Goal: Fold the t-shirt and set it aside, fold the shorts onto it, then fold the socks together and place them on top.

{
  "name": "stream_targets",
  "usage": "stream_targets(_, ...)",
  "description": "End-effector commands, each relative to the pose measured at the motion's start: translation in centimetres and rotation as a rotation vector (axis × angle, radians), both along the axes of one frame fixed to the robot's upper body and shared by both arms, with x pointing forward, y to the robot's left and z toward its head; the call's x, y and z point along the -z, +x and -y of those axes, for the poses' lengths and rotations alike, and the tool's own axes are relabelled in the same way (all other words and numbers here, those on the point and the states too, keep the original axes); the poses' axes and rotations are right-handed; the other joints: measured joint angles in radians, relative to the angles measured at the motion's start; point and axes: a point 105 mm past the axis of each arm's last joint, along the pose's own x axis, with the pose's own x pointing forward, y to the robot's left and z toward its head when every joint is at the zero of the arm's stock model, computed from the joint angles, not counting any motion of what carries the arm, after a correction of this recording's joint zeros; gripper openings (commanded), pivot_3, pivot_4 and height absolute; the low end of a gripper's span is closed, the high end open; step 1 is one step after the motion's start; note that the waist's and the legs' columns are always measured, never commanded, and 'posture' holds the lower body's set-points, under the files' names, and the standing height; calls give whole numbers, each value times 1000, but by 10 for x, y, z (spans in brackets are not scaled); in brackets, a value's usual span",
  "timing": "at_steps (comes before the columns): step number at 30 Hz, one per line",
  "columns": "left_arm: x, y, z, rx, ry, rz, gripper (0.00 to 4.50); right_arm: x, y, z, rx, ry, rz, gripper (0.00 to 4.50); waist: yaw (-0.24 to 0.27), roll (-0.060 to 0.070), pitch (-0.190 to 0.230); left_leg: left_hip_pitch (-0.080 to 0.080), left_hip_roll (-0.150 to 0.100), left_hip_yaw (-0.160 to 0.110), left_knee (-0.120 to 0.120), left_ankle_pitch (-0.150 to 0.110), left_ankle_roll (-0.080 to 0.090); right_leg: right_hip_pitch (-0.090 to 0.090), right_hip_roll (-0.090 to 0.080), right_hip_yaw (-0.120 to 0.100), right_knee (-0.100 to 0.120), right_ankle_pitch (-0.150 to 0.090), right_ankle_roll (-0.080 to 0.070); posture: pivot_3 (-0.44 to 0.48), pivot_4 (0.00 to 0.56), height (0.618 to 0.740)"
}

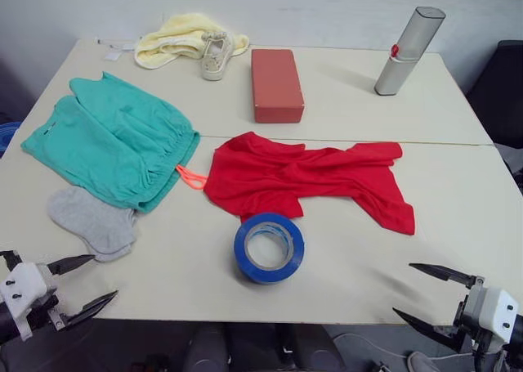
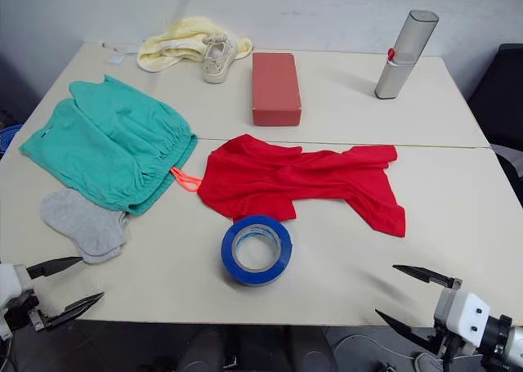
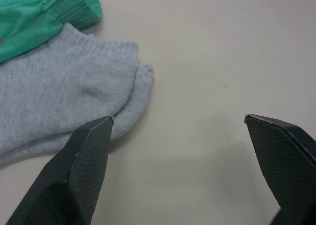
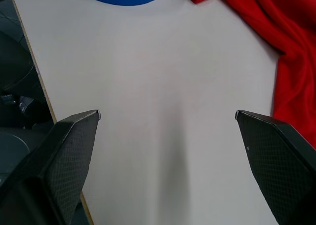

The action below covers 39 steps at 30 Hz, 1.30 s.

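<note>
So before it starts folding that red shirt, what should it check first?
1. T-shirt in view on the table: ok.
2. T-shirt lying flat: not ok, it is crumpled.
3. Blue tape roll clear of the t-shirt: not ok, it sits against the near hem.
4. Left gripper open: ok.
5. Right gripper open: ok.
6. Shorts and socks clear of the t-shirt: ok.

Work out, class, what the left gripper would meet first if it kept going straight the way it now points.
Most likely the socks. The left gripper is open and aimed over the table's near edge, with one fingertip already level with the grey knit. Its centre line crosses bare tabletop, so depth leaves some doubt.
</note>
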Motion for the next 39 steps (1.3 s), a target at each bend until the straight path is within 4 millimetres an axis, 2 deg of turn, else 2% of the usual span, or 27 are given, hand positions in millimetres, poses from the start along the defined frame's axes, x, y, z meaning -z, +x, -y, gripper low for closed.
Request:
stream_targets(1, -7, -3, -1, 24, 26, -1, 4477, -4, 2, -2, -12, 4, 11, 4500, 0, 1, 0, 0, 0, 0, 0, 0, 0, 0, 0, 0, 0, 0, 0, 0, 150, 740)
stream_targets(6, -8, -9, 5, 93, -14, -45, 4477, -5, 8, -6, -13, 30, 19, 4500, 0, 1, 0, 0, 0, 0, 0, 1, 1, 0, 0, -1, 0, 0, 0, 0, 150, 740)
stream_targets(13, -24, -5, 15, 140, -95, -99, 4477, -13, 15, -17, -33, 117, 97, 4500, 0, 2, -1, 0, 0, -1, 0, 2, 1, 0, 0, -2, 0, 0, 0, 0, 150, 740)
stream_targets(15, -28, -2, 20, 163, -100, -102, 4477, -23, 18, -21, -30, 187, 136, 4500, 0, 3, -1, 0, -1, -1, 0, 2, 1, 1, -1, -2, 0, 0, 0, 0, 150, 740)
stream_targets(18, -32, 0, 30, 234, -97, -154, 4477, -45, 12, -37, -75, 357, 161, 4500, 1, 3, -1, 0, -1, -2, -1, 3, 1, 0, 0, -2, 1, 0, 0, 0, 150, 740)
stream_targets(22, -54, 15, 53, 352, -60, -152, 4477, -66, 14, -49, -60, 390, 270, 4500, 4, 3, -1, 0, -1, -4, -2, 5, -1, 0, -1, -5, 2, 0, 0, 0, 150, 740)
stream_targets(24, -62, 20, 73, 468, 6, -148, 4477, -74, 10, -55, -89, 390, 298, 4500, 6, 4, -1, -1, -2, -4, -2, 5, -3, 1, -2, -6, 2, 0, 0, 0, 150, 740)
stream_targets(27, -76, 26, 106, 632, 39, -114, 4477, -76, 3, -61, -153, 368, 275, 4500, 9, 5, -2, -1, -3, -3, -3, 6, -1, 1, -3, -5, 2, 0, 0, 0, 150, 740)
stream_targets(30, -87, 35, 144, 810, 76, -21, 4477, -70, -5, -63, -199, 348, 177, 4500, 17, 6, -2, -1, -3, -3, -4, 7, 0, 1, -2, -5, 1, 0, 1, 0, 150, 740)
stream_targets(33, -90, 44, 172, 929, 117, 29, 4477, -72, -4, -64, -205, 351, 173, 4500, 24, 6, -2, -1, -3, -2, -3, 9, -3, 0, 1, -4, 1, 1, 2, 0, 150, 740)
stream_targets(39, -84, 56, 209, 1063, 167, 49, 4477, -66, -2, -59, -193, 307, 197, 4500, 27, 7, -2, 0, -1, 1, -1, 10, -5, 0, 7, 2, 3, 2, 4, 0, 150, 740)
